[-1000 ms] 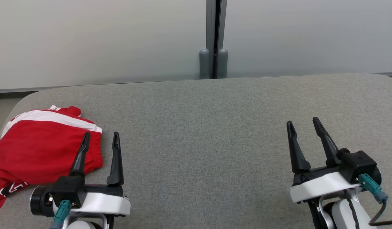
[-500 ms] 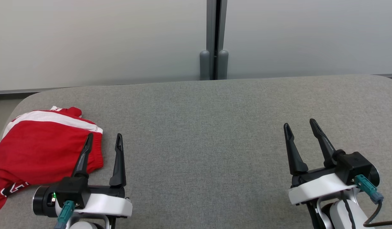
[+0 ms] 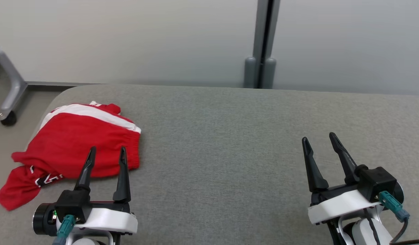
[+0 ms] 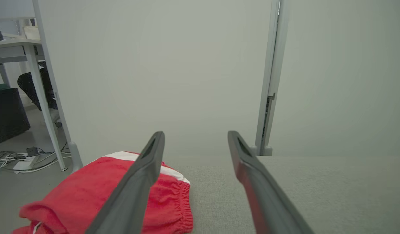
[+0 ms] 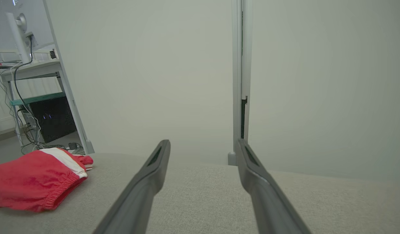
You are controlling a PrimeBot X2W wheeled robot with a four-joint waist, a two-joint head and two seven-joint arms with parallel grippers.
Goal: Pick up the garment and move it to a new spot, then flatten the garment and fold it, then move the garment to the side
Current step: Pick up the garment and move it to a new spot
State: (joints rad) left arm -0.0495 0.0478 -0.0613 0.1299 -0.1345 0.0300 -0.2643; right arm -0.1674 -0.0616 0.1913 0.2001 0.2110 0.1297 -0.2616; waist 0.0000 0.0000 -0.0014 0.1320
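change: head view has swung left, whole garment point(image 3: 83, 143) now in frame | left gripper point(image 3: 107, 149): fingers spread wide, empty, garment just ahead toward its left finger | right gripper point(image 3: 318, 137): wide, empty, garment well apart leftward | task: pickup not begun; left grasp likely next

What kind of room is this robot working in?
Likely an office or lab test bay: pale partition panels stand behind a grey fabric-covered table, and beyond them are a desk with a monitor, a computer tower and loose cables on the floor.
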